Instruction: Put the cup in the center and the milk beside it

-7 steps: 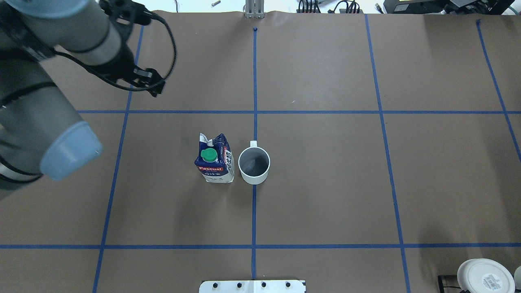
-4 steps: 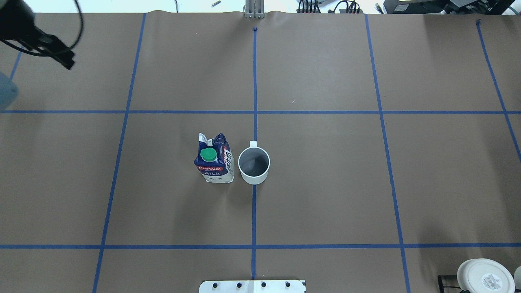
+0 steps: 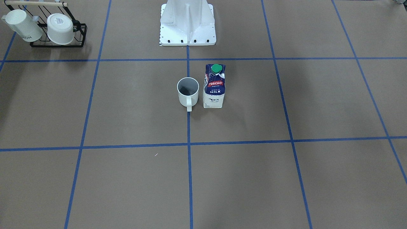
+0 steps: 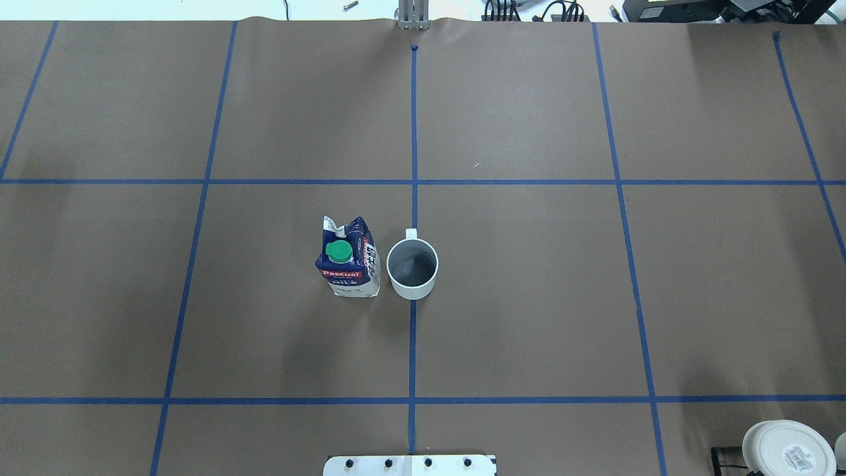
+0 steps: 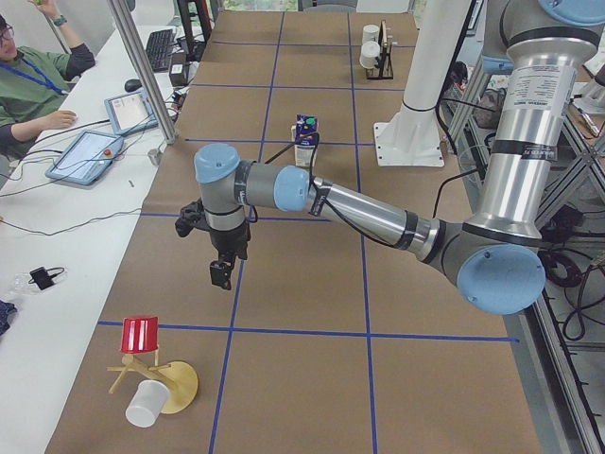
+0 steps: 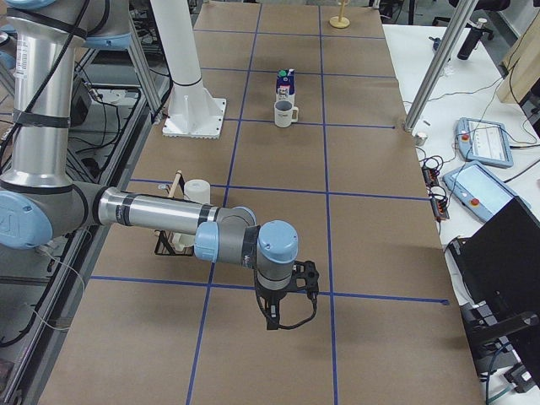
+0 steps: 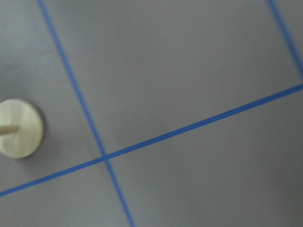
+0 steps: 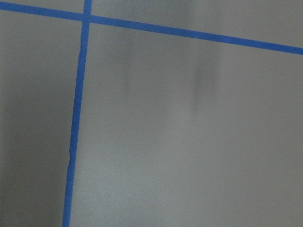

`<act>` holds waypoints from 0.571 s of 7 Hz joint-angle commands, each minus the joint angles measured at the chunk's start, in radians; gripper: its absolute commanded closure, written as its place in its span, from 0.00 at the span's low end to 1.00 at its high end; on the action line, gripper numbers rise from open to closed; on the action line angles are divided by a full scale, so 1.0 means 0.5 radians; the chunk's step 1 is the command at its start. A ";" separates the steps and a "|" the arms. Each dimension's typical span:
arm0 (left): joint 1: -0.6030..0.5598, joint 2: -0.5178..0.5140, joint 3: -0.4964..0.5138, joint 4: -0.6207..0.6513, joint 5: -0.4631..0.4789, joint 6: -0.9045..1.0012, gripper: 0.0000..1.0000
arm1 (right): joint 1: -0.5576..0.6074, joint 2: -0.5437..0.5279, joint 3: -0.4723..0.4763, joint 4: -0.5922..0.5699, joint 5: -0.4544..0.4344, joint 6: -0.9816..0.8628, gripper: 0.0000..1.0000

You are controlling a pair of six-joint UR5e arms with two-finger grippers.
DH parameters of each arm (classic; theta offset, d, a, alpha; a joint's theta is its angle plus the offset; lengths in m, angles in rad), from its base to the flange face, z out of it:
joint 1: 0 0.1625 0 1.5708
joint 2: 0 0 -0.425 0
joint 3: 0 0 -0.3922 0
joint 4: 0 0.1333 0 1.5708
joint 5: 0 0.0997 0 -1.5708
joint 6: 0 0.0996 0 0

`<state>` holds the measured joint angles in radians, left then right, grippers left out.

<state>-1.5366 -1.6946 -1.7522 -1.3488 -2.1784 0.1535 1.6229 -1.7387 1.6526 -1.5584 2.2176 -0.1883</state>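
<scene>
The cup (image 4: 412, 268), a white mug with a dark grey inside, stands upright on the blue tape line (image 4: 412, 344) in the middle of the brown surface, its handle pointing away from the robot. The milk (image 4: 348, 261) stands upright close beside it, on the robot's left; they do not touch. Both show in the front view, cup (image 3: 188, 90) and milk (image 3: 214, 87). My left gripper (image 5: 220, 274) hangs far off at the table's left end. My right gripper (image 6: 272, 319) hangs at the right end. I cannot tell whether either is open or shut.
A black rack (image 3: 57, 43) holds two other white cups. A wooden stand with a red cup (image 5: 141, 335) and a white cup (image 5: 144, 405) sits near my left gripper. The robot base (image 3: 187, 22) is behind the carton. An operator (image 5: 28, 85) sits at the side bench.
My left arm has swung away to the left and left the overhead view. The cup and the milk have not moved.
</scene>
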 commanded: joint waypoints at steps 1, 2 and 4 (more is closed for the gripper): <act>-0.154 0.170 0.043 -0.033 -0.139 0.253 0.01 | 0.000 0.004 0.005 0.003 0.041 -0.001 0.00; -0.185 0.223 0.047 -0.036 -0.223 0.264 0.01 | -0.003 0.004 0.005 0.006 0.059 -0.001 0.00; -0.182 0.257 0.004 -0.036 -0.196 0.251 0.01 | 0.000 0.004 0.008 0.006 0.072 -0.001 0.00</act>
<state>-1.6263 -1.5806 -1.7447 -1.3658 -2.2788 0.2785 1.6225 -1.7365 1.6560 -1.5556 2.2473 -0.1886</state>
